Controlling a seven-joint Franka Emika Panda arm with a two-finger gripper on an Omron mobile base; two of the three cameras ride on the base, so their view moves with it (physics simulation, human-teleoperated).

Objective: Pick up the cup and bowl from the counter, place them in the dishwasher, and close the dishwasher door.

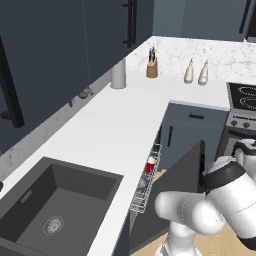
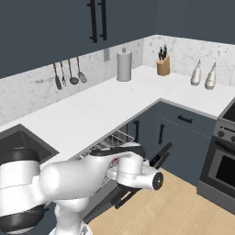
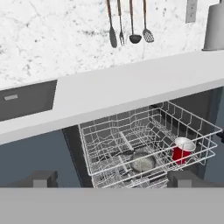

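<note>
both dishes are already sitting in the dishwasher's pulled-out wire rack (image 3: pixel 148 144): the cup (image 3: pixel 183 150) is standing upright toward the rack's front corner, and the bowl (image 3: pixel 143 161) is lying on the rack floor just beside it, nearer the rack's middle. the counter (image 3: pixel 131 85) directly above the rack is carrying neither of them. the gripper (image 3: pixel 111 178) is hovering in front of the rack with its fingers spread about as wide as they go, gripping nothing. what is remaining, by the look of it, is closing up: the dishwasher door (image 1: pixel 172 192) is hanging down and open below the rack, so the rack likely needs sliding in first.
</note>
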